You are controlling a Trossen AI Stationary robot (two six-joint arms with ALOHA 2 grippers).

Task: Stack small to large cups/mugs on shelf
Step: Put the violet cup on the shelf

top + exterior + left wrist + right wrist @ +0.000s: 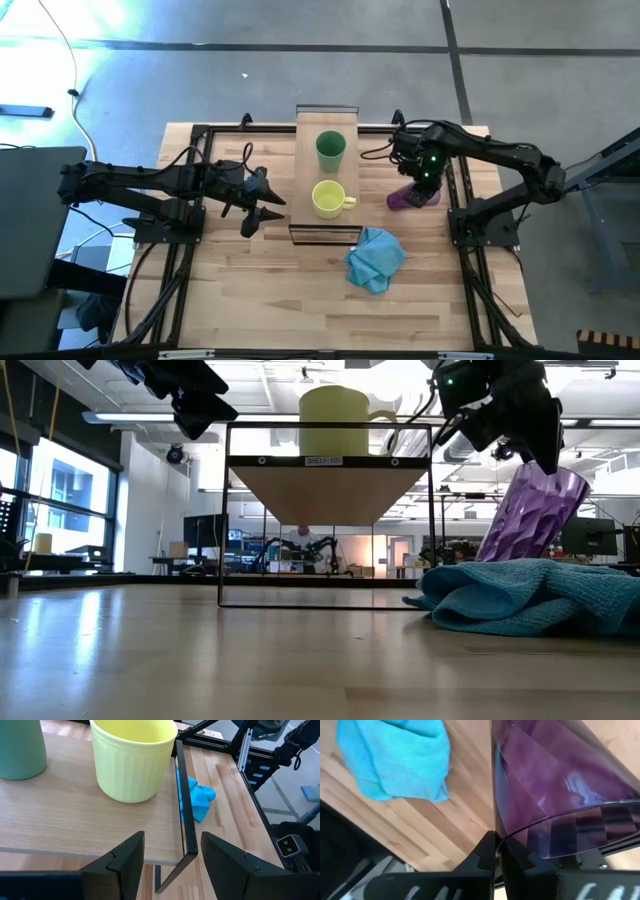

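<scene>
I am watching my right gripper (424, 183), whose fingers are pinching the rim of the purple tumbler (411, 195) shut between them; the tumbler is leaning off upright, its long axis slanting from the base on the tabletop (260, 290) up toward the claw, as the low view shows. It is sitting just to the right of the shelf (303, 170), so I am judging that the coming move runs leftward and up onto the board, and the right arm is plainly the nearer one. On the shelf, the green cup (331, 150) is standing toward the far end and the yellow mug (329, 199) nearer the front, handle pointing toward the tumbler. My left gripper (262, 203) is waiting just left of the shelf with its fingers partly open and holding nothing. The blue cloth (375, 258) is lying on the table in front of the shelf's right corner, clear of the path. Beyond the table, a large open room with windows is showing.
</scene>
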